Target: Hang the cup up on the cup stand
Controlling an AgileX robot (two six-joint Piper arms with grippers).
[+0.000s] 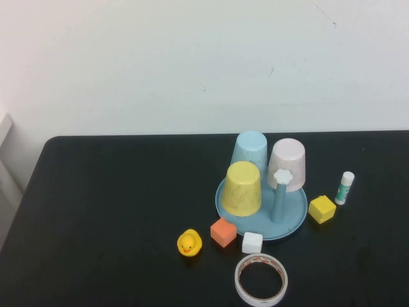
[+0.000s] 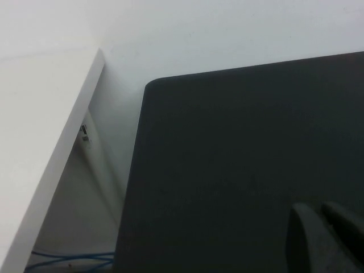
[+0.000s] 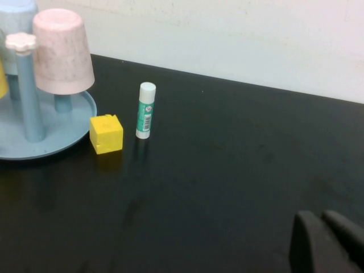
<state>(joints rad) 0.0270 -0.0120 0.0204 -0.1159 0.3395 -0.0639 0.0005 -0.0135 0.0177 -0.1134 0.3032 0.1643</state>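
The plain yellow plastic tapered cup [image 1: 243,188] already sits upside down on the round light-blue peg stand [image 1: 291,220], centre-right of the high view. Both arms look parked: left claw [image 2: 327,239] and right claw [image 3: 330,242] clenched, empty, over bare black counter [image 1: 108,211]. I'd just leave it alone.

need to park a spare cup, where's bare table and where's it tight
Bare: the whole table left of the rubber duck, and the strip right of the glue stick. Crowded: around the cup stand, ringed by orange cube, white cube, tape roll and yellow cube.
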